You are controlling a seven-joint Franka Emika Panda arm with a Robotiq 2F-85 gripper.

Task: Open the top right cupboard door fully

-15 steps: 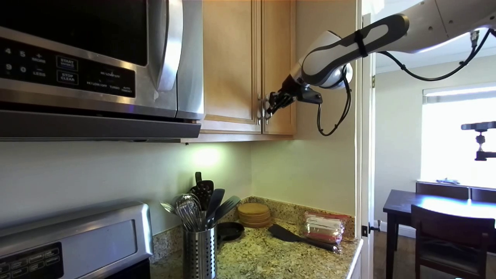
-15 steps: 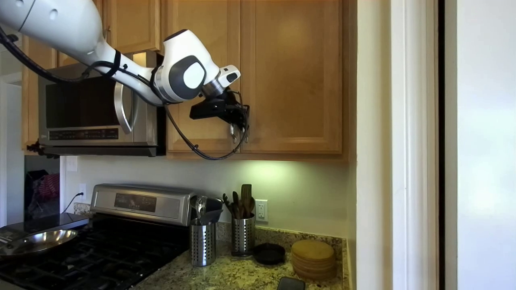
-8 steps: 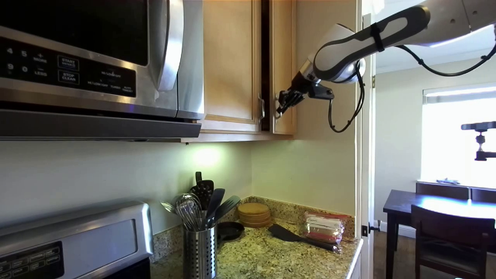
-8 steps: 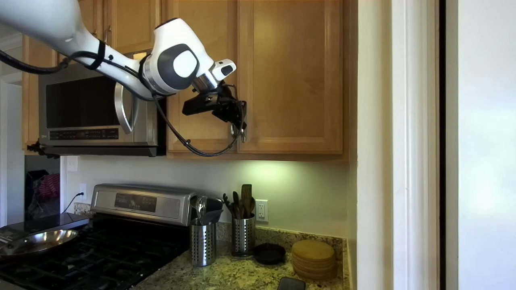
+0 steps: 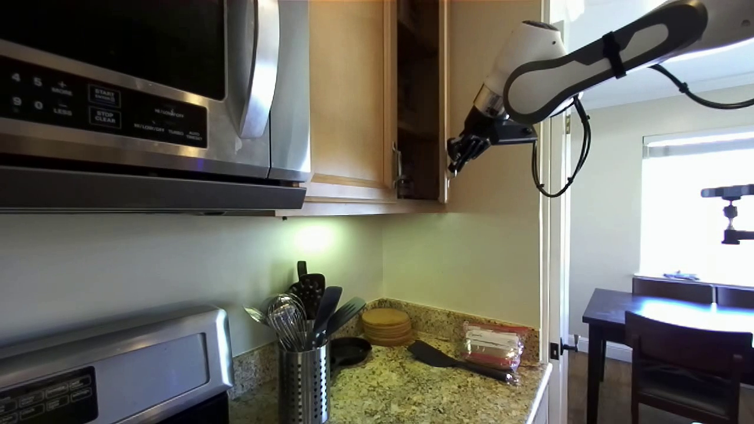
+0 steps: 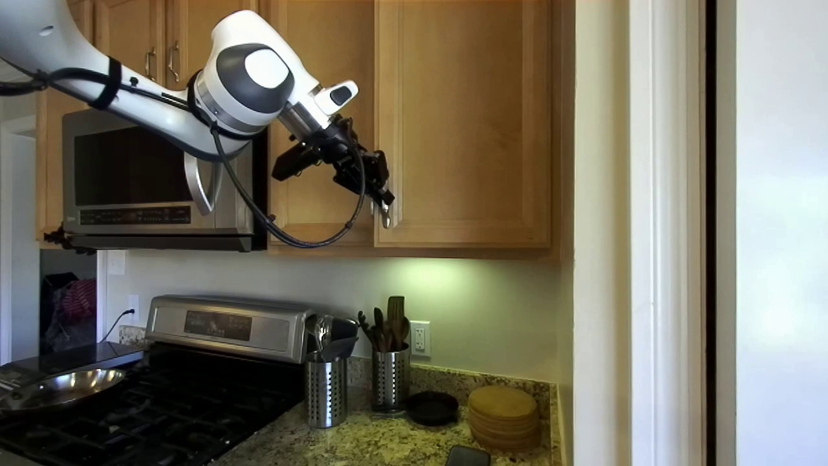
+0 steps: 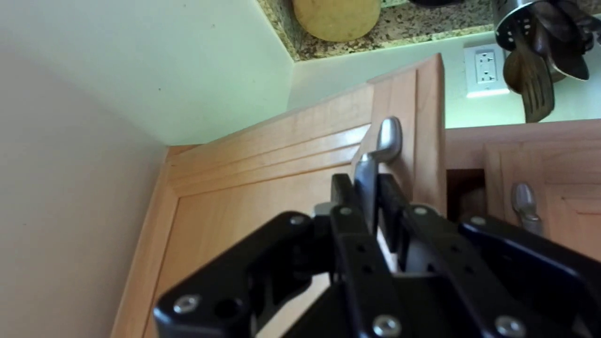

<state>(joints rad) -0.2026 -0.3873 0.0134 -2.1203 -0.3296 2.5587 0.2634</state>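
The tall light maple-wood top right cupboard door (image 7: 235, 202) stands partly open just ahead of the fingers (image 7: 342, 190), free edge beside them; the black jointed gripper (image 7: 365, 192) clamps its slim silver bar handle (image 7: 390, 136), long axis upright between the fingertips.

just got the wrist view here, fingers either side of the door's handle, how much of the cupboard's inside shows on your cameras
Observer: An exterior view shows a tall dark opening, too dim to make out contents, between the neighbouring door and the edge of the part-open door.
Operator: ok and what sits past that neighbouring door, on the side away from mine, my picture cuts off there
Observer: The microwave; it shows in both exterior views.
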